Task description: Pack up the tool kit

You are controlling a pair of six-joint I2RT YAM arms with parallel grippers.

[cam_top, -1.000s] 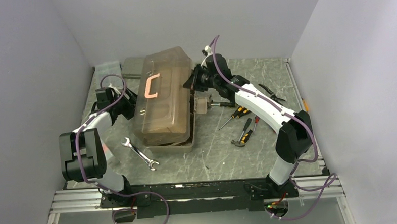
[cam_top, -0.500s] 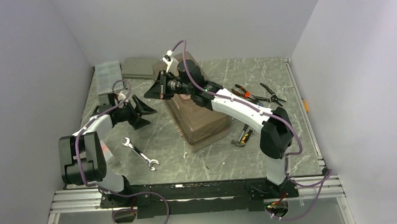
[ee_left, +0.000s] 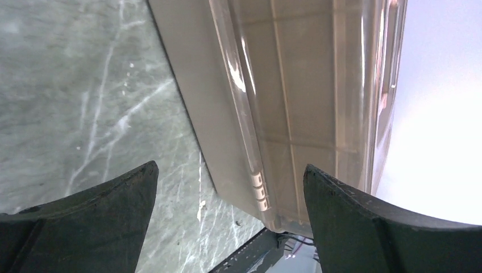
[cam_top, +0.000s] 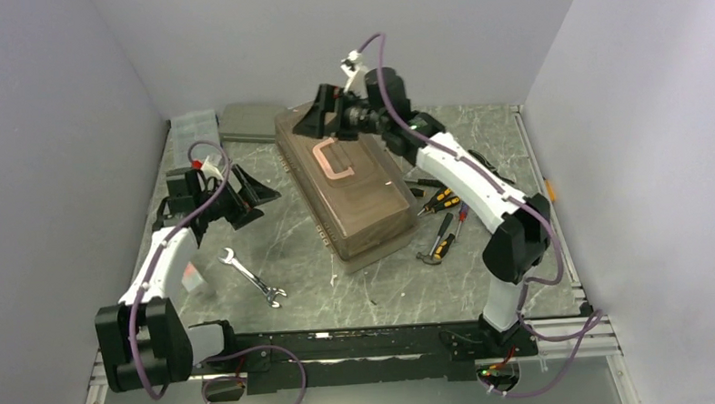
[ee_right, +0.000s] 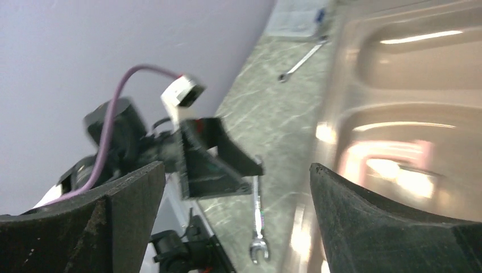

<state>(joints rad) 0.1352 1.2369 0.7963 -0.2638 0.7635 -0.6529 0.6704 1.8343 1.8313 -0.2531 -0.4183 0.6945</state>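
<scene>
The tan-brown toolbox [cam_top: 363, 206] stands slantwise mid-table, its smoky lid down and pink handle [cam_top: 336, 157] on top. My left gripper [cam_top: 249, 196] is open just left of the box and touches nothing. In the left wrist view the box's side wall [ee_left: 295, 102] and white hinge [ee_left: 258, 187] fill the space beyond the open left gripper [ee_left: 230, 170]. My right gripper [cam_top: 318, 113] hangs open above the box's far end, empty. The right wrist view shows the right gripper [ee_right: 239, 166] open, the lid [ee_right: 409, 114], the steel wrench [ee_right: 258, 222]. The wrench [cam_top: 251, 279] lies front left.
Black-orange screwdrivers [cam_top: 436, 201] and a hammer [cam_top: 436, 249] lie right of the box, under the right arm. A flat grey case [cam_top: 250, 120] and a clear organiser box [cam_top: 191, 132] sit at the back left. Walls close in on the left, right and far sides.
The toolbox has shifted right and turned slantwise. My right gripper has lifted to the box's far end and opened. My left gripper has drawn back from the box and opened wider.
</scene>
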